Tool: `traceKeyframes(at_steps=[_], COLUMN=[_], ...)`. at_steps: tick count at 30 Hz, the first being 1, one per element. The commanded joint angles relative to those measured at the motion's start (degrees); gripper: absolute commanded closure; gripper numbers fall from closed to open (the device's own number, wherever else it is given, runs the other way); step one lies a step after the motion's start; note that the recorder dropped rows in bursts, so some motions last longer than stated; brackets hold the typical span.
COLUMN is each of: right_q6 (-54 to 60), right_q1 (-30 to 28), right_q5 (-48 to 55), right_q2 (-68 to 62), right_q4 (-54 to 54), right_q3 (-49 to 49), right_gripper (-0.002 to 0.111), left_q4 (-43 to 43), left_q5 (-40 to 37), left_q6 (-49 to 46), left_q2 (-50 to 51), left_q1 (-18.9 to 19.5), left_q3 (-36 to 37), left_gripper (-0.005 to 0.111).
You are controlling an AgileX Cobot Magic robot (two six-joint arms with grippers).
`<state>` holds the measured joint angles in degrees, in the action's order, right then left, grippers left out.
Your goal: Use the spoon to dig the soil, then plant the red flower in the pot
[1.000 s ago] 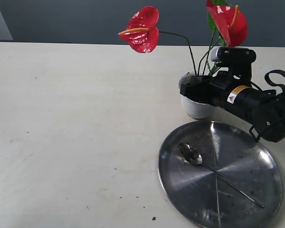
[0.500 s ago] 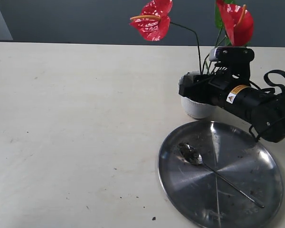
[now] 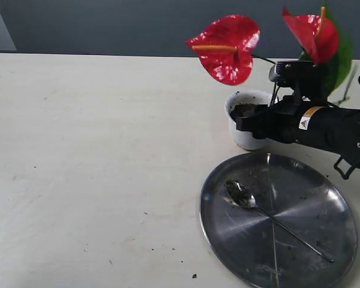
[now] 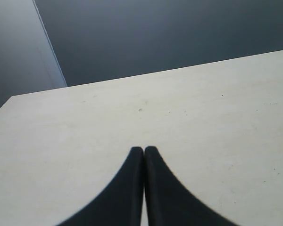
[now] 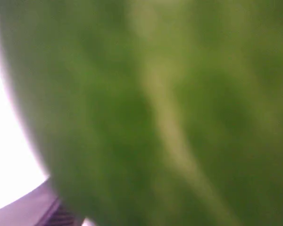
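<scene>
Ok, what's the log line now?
spoon: on plate | red flower: above pot | right tool: at pot | left tool: shut

The red flower now leans farther right above the pot; the right claw sits pulled back rightward, uncovering soil.

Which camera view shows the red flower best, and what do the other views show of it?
The exterior view: the red flower shows its two red blooms sharply, with their spikes, near the pot. The right wrist view gives only a green blur, probably a leaf against the lens. The left wrist view shows none of it.
</scene>
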<state>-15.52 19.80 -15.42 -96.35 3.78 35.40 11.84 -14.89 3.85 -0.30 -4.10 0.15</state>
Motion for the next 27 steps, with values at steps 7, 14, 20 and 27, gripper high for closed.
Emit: traceKeyframes(at_steps=[7, 14, 20, 27], right_q6=[-0.8, -0.8, -0.8, -0.6], right_q1=[-0.5, -0.5, -0.5, -0.5], right_q5=[22.6, 22.7, 20.2, 18.9], right_q2=[-0.6, -0.5, -0.1, 2.3], right_q4=[0.2, 0.7, 2.0, 2.3], right_q3=[-1.9, -1.9, -1.9, -1.1], right_gripper=[0.053, 0.053, 0.053, 0.053], left_q4=[-0.2, -0.2, -0.2, -0.2], left_q5=[0.4, 0.4, 0.4, 0.4], left_q6=[0.0, 0.0, 0.0, 0.0], left_q2=[0.3, 0.3, 0.3, 0.3], left_q1=[-0.1, -0.1, -0.1, -0.1], left_q3=[-0.2, -0.2, -0.2, -0.2], left_gripper=[0.105, 0.105, 0.105, 0.105])
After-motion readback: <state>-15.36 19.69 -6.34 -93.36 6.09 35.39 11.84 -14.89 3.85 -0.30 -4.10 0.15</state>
